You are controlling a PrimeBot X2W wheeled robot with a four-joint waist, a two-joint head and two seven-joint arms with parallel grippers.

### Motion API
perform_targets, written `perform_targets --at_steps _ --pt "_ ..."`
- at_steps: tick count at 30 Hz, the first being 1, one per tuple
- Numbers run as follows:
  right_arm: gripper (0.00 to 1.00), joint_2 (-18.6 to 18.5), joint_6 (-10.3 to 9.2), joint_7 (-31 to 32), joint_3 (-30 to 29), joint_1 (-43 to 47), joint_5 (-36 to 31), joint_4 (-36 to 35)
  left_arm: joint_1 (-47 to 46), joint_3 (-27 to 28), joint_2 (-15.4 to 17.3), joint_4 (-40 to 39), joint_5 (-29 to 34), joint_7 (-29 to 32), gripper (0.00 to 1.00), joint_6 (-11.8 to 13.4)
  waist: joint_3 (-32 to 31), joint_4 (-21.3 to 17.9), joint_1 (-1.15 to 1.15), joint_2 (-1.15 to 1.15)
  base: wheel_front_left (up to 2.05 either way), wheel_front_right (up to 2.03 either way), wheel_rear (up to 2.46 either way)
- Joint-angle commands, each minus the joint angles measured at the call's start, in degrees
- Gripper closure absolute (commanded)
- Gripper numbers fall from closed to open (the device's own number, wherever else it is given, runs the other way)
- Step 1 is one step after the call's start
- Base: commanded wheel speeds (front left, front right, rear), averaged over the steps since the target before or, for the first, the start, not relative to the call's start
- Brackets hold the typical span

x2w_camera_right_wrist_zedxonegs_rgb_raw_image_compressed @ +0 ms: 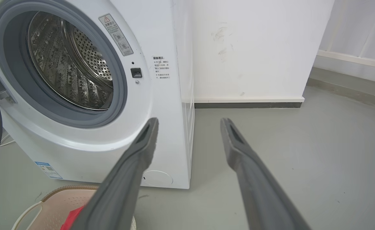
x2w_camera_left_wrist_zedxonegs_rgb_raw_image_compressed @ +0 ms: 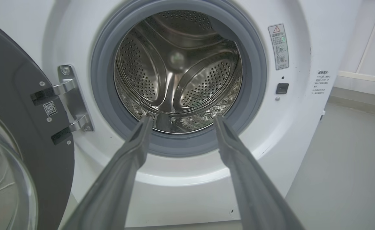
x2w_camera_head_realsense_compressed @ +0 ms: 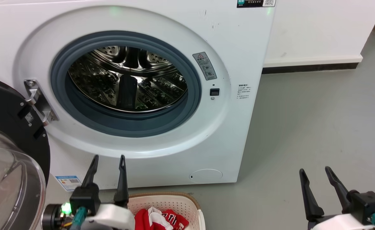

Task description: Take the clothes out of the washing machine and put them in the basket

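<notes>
Washer (x2w_camera_head_realsense_compressed: 245,134) door (x2w_camera_head_realsense_compressed: 5,105) hangs open on my L side; steel drum (x2w_camera_head_realsense_compressed: 126,83) in view. Clothes (x2w_camera_head_realsense_compressed: 161,220), red w/ white trim, lie in basket (x2w_camera_head_realsense_compressed: 174,199) on floor (x2w_camera_head_realsense_compressed: 318,121), just in front of washer. My L gripper (x2w_camera_head_realsense_compressed: 108,157) by basket's left end, fingers apart, holding nothing. R gripper (x2w_camera_head_realsense_compressed: 314,170) well off to the right over floor, also released.

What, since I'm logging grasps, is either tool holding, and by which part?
Nothing. The left tool and right tool are both open and empty; the red clothes lie in the basket.
</notes>
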Motion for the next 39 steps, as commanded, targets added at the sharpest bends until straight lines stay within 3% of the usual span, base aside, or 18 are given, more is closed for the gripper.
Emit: perform_targets --at_steps 1,12,23,24,27,39 --pt "0.0 0.02 -0.04 0.0 -0.28 0.99 -0.11 -0.4 1.32 -0.15 0.05 -0.82 0.35 -0.13 0.0 0.43 -0.33 0.24 0.01 0.0 0.0 0.0 0.0" --pt "0.0 0.02 -0.04 0.55 -1.12 2.21 0.08 -1.39 6.09 0.46 -0.3 -5.26 -1.94 0.64 0.0 1.83 -0.8 1.13 0.01 0.0 0.0 0.0 0.0" --pt "0.0 0.02 -0.04 0.59 -0.92 1.86 0.19 -1.36 5.67 0.18 -0.02 -5.8 -3.53 1.0 0.0 1.63 -0.58 1.47 0.01 0.0 0.0 0.0 0.0" --pt "1.0 0.0 -0.01 0.68 -0.92 1.76 -0.12 -1.15 5.59 0.25 -0.05 -5.55 -3.25 1.04 1.0 1.54 -0.57 1.47 0.01 0.0 0.0 0.0 0.0" --pt "1.0 0.03 0.0 0.71 -0.76 2.0 0.07 0.29 6.08 0.3 -0.16 -4.05 -3.45 1.15 1.0 1.49 -0.57 1.48 0.02 0.0 0.0 0.0 0.0" --pt "1.0 -0.88 0.0 1.06 -0.45 -0.77 15.15 3.16 4.12 2.16 -0.38 -2.59 -17.04 4.62 1.0 -0.38 -0.32 1.73 0.02 0.0 0.0 0.0 0.0"
